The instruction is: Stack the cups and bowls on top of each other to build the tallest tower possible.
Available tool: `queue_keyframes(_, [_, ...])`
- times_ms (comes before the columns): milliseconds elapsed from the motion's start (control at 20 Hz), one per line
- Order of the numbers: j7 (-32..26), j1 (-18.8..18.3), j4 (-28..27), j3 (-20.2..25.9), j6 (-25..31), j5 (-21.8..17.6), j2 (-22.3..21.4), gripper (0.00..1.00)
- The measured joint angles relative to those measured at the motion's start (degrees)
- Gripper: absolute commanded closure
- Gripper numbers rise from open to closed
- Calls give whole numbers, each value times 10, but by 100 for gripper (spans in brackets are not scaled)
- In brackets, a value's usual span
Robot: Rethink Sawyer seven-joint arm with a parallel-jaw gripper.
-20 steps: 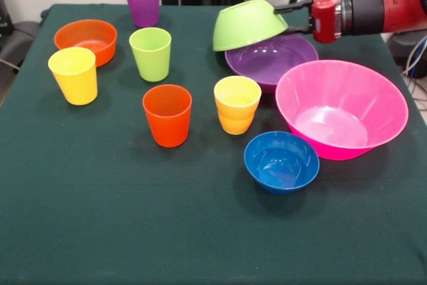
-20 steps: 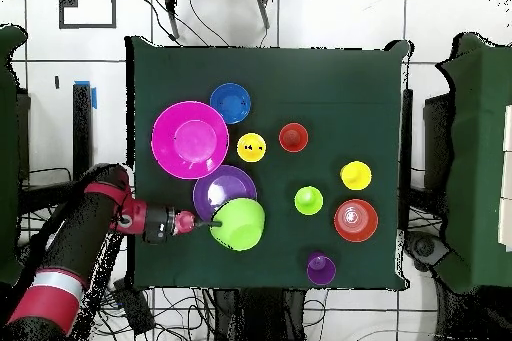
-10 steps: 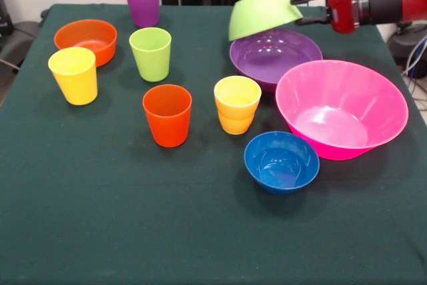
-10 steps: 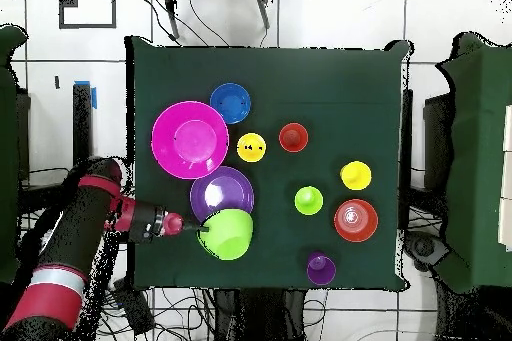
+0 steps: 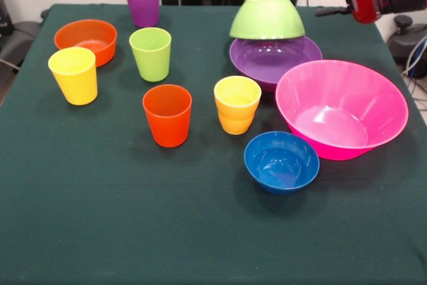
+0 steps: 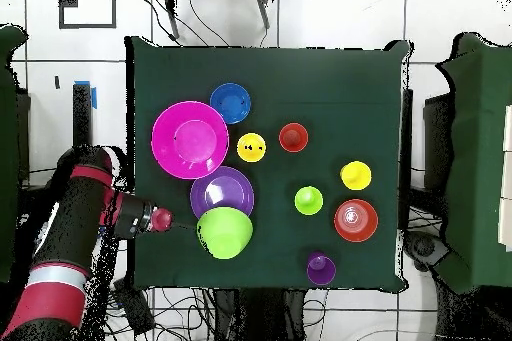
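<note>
Lime green bowl [image 5: 267, 19] sits upside down, rim downward and dome up, at the far side of the purple bowl [image 5: 273, 60], overlapping that bowl's far rim; whether it bears on the rim or on the cloth behind it cannot be settled from either view. It looks level in the front view, but its axis tilts toward the table's far edge, near rim raised. Gripper [image 5: 328, 1] is apart from it, just off to the right in the front view and at about the height of the dome's top, fingers spread and holding nothing (a clear gap shows between them and the bowl in the overhead view too). Fingers point horizontally toward the bowl, so any re-grasp would come in sideways along that line. Judgement: the inverted bowl offers a broad but tilted dome as a base for the next piece. Pink bowl [image 5: 341, 108], blue bowl [image 5: 281, 161] and orange bowl [image 5: 86, 39] stand mouth-up on the table [image 5: 200, 231]. Five cups stand upright and separate, the yellow-orange cup [image 5: 237, 104] nearest the purple bowl.
</note>
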Motion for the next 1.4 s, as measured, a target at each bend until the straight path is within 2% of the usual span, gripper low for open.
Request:
queue_keyframes(650, [-3,-4,0,2,0,-25,7,0])
queue_keyframes(950, [-3,1,17,1,-1,-44,-12,0])
queue_keyframes(1150, [-3,16,51,-3,-1,-59,-47,0])
queue_keyframes(1400, [-3,45,114,-12,-10,-71,-120,0])
